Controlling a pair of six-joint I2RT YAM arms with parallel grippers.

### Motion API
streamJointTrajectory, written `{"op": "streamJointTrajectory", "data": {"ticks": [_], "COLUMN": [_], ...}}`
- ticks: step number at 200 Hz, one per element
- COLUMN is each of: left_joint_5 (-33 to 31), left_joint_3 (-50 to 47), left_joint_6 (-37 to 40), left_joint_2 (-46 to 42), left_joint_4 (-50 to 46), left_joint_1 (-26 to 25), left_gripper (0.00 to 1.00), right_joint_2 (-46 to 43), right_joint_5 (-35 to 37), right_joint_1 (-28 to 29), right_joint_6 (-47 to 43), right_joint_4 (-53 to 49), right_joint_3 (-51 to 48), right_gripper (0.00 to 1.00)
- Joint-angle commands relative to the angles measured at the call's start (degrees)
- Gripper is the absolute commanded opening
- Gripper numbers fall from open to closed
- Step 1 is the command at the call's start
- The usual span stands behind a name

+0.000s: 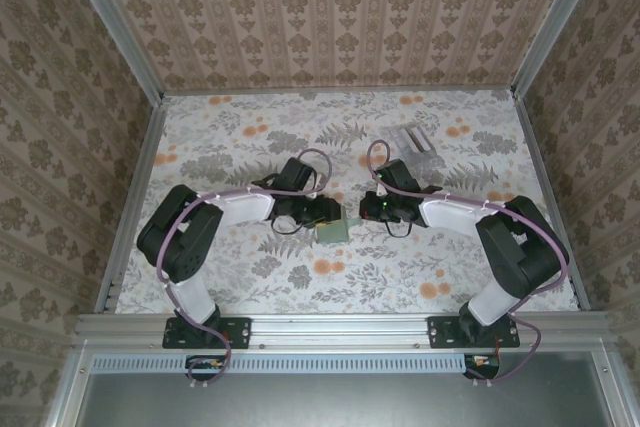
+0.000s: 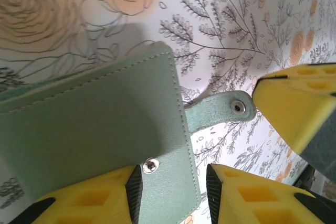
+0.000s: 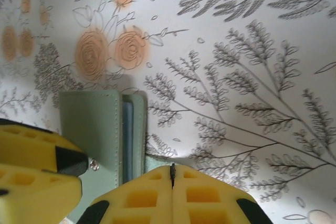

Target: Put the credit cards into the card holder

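Surroundings: floral-print surface inside a wallpapered enclosure. A clear slotted stand sat toward the far right, close behind the right arm's gripper. Between the two arms lay the card holder, resting on the surface near its middle, where the two wrists met over it.

Card holder: muted green, stitched along the edges, folded over but not fastened. From the left wrist, the closing tab stuck out loose from one side, its snap cap facing the camera. The matching stud sat near the corner of the cover. From the right wrist, the two leaves stood slightly apart, and the edge of a bluish card showed in the gap between them.

The left claw had its jaws partly apart, straddling the holder's corner by the stud. One finger overlapped the cover; whether it pressed on it could not be told. The other stood clear of the holder's edge, with a strip of surface showing between. It was not clamped on the holder.

The right claw had its fingers almost shut; whether anything thin was caught between them could not be told. Its tips sat just beside the tab's end, close to the snap cap; contact could not be told.
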Motion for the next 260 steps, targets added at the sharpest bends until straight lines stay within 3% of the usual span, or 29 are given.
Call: {"op": "streamJointTrajectory", "data": {"ticks": [1,33,54,92,134,190,232,260], "left_joint_5": [-0.5,-1.5,-2.3,-2.4,-2.8,-4.0,-3.6,-3.7], "left_joint_3": [-2.0,-3.7,-4.5,-5.7,-4.9,-5.1,-4.9,-4.7], "left_joint_6": [-1.4,-2.1,-2.2,-3.4,-3.1,-3.6,-3.7,-3.9], "left_joint_2": [-3.5,-6.0,-6.3,-4.1,-0.9,0.3,0.9,0.7], "left_joint_4": [0.1,-0.2,-0.2,3.2,3.6,3.4,3.4,3.4], "left_joint_1": [1.5,2.3,2.3,1.6,1.5,1.3,1.3,1.3], "left_gripper": [0.40,0.39,0.39,0.38,0.36,0.35,0.35,0.35], "right_joint_2": [0.0,0.1,0.4,1.1,3.2,4.1,2.3,3.3], "right_joint_5": [-5.5,-9.1,-7.0,-2.6,-0.4,-0.3,-1.5,1.0], "right_joint_1": [-0.1,0.0,0.1,0.9,2.7,4.1,4.6,4.8], "right_joint_6": [2.4,4.0,1.6,-3.7,-6.6,-6.7,-5.8,-6.3], "right_joint_4": [3.9,8.5,3.4,-5.6,-9.5,-10.3,-8.8,-11.4], "right_joint_3": [-1.2,-2.4,-0.7,3.0,6.7,8.8,8.4,9.7], "right_gripper": [0.00,0.00,0.00,0.30,0.45,0.46,0.53,0.51]}}
